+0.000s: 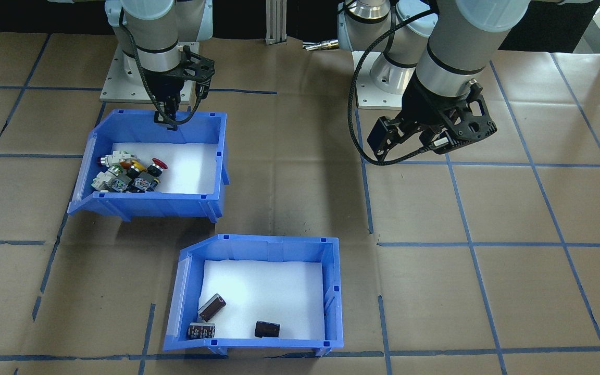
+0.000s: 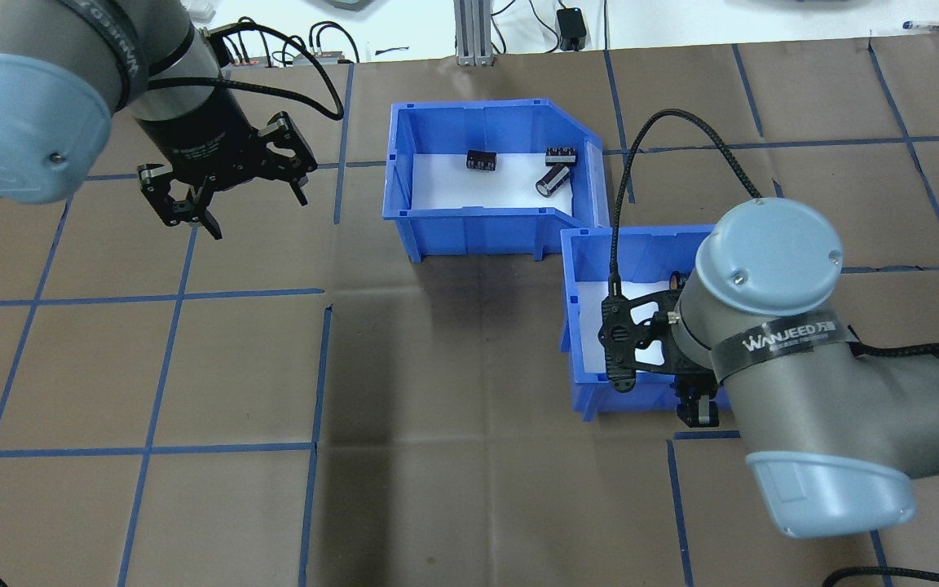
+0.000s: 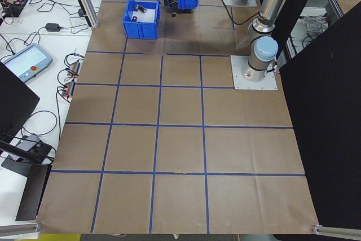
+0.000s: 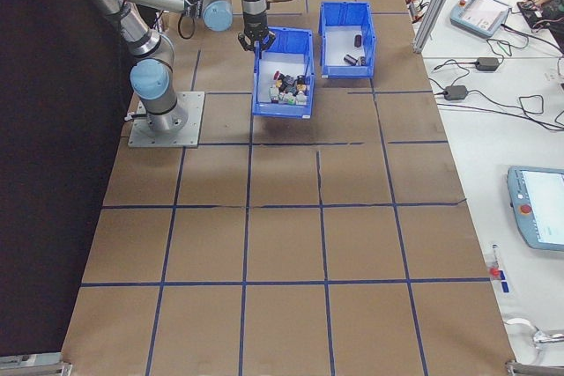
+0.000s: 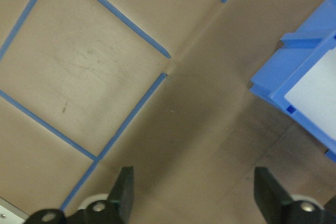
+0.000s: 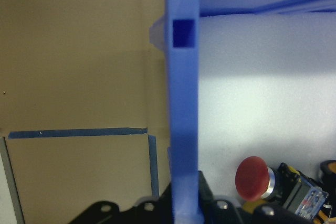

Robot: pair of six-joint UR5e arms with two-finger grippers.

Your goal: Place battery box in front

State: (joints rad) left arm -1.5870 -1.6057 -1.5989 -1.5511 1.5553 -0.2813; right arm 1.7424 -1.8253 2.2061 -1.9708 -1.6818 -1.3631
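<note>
Currently my right gripper (image 1: 167, 121) clamps the switch bin's (image 1: 149, 200) rear wall, while my wide-open left gripper (image 2: 192, 204) hovers beside the battery box (image 2: 478, 224).

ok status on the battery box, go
Left gripper open, hovering over bare table. Right gripper clamped on the switch bin's back wall. Battery box already farthest from the robot, untouched. Nothing in the way.
</note>
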